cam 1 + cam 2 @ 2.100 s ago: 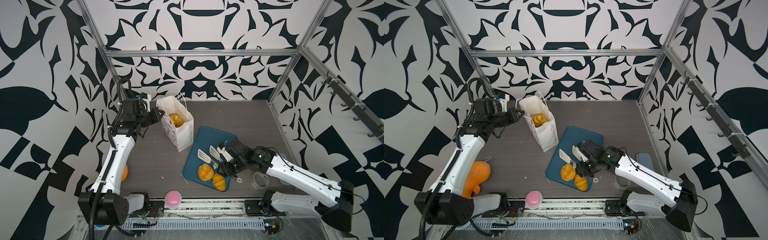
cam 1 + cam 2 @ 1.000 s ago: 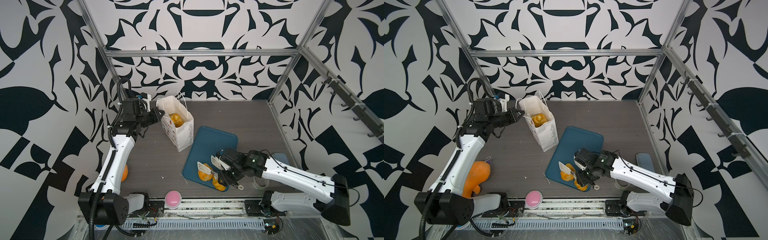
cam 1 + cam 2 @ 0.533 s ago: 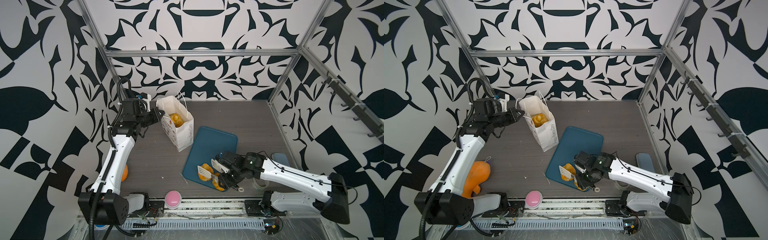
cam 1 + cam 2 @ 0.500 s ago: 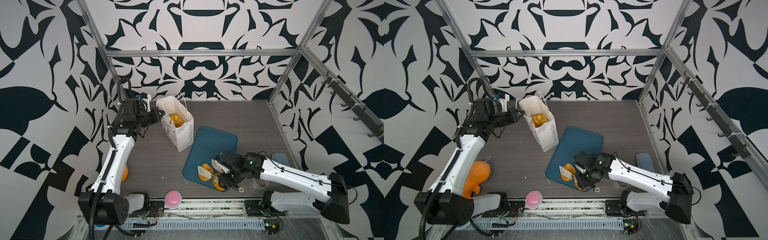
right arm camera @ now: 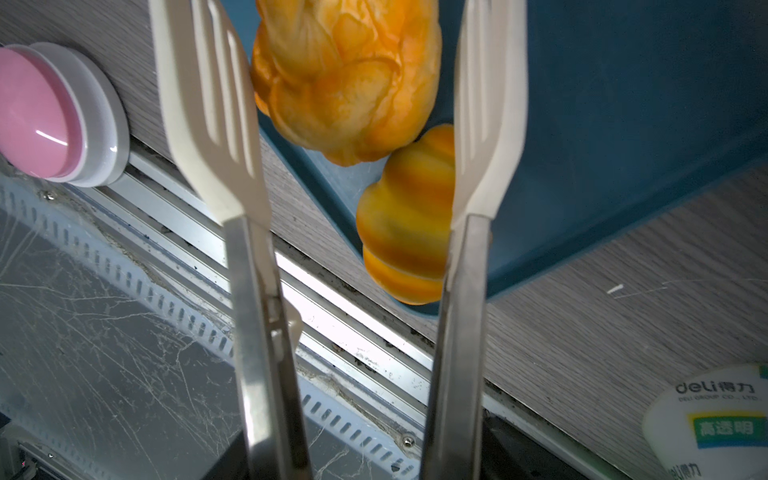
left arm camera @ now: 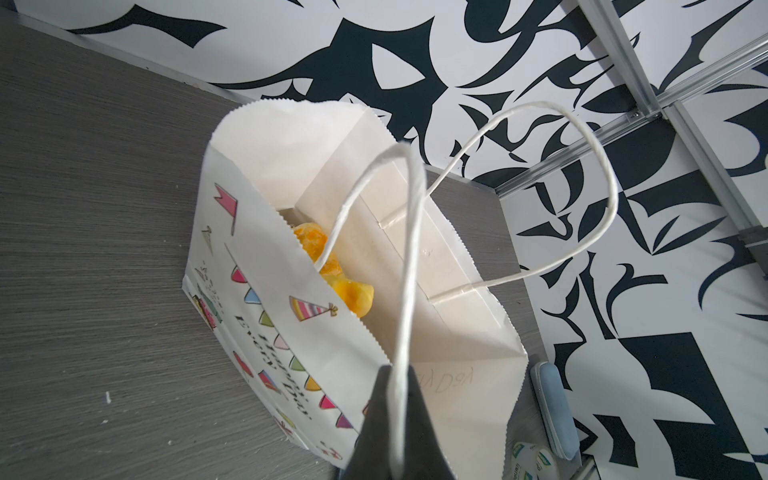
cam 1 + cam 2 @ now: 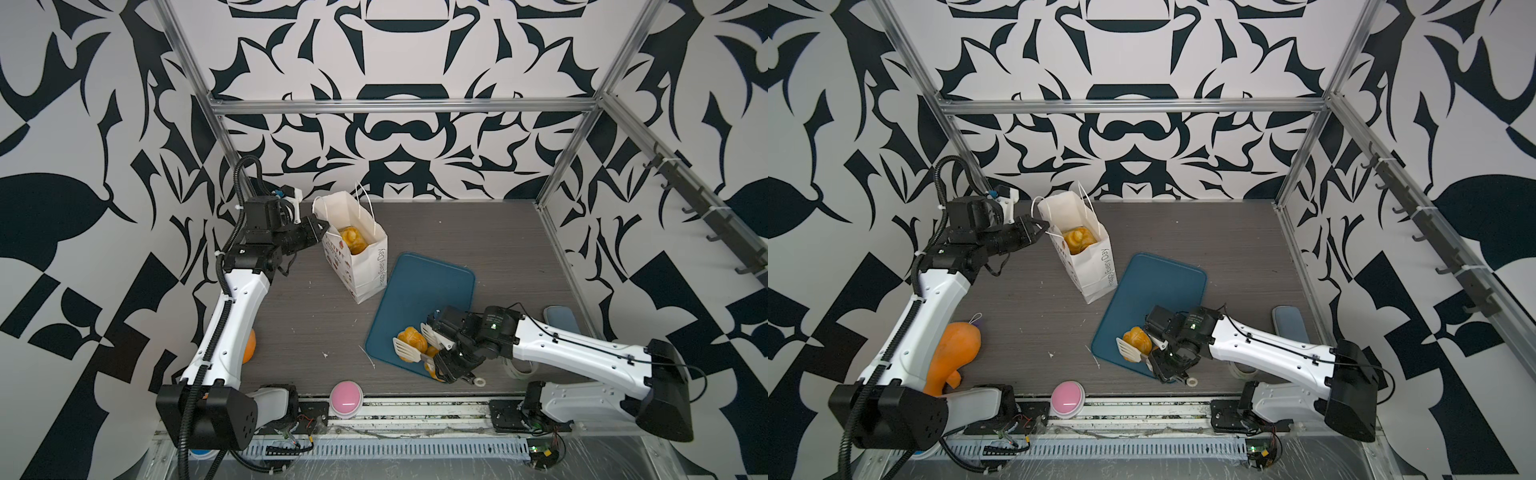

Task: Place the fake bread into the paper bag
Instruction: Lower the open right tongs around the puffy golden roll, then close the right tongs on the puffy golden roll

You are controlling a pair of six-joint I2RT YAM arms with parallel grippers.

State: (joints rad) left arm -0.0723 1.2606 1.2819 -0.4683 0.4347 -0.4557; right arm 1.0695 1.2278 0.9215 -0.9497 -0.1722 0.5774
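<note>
Right wrist: we see the tongs [image 5: 208, 124] with blades straddling the braided bun [image 5: 345, 83] on the blue tray [image 5: 623, 124], croissant [image 5: 407, 232] just beside it. Blade contact looks likely but is hard to tell. In a top view, the right fingers [image 7: 452, 366] are clamped on the tongs. Left fingers [image 6: 372, 424] pinch the paper bag [image 6: 266, 299] by its cord handle [image 6: 409, 257]. The bag stands on the surface [image 7: 311, 316], more bread [image 6: 353, 291] inside.
</note>
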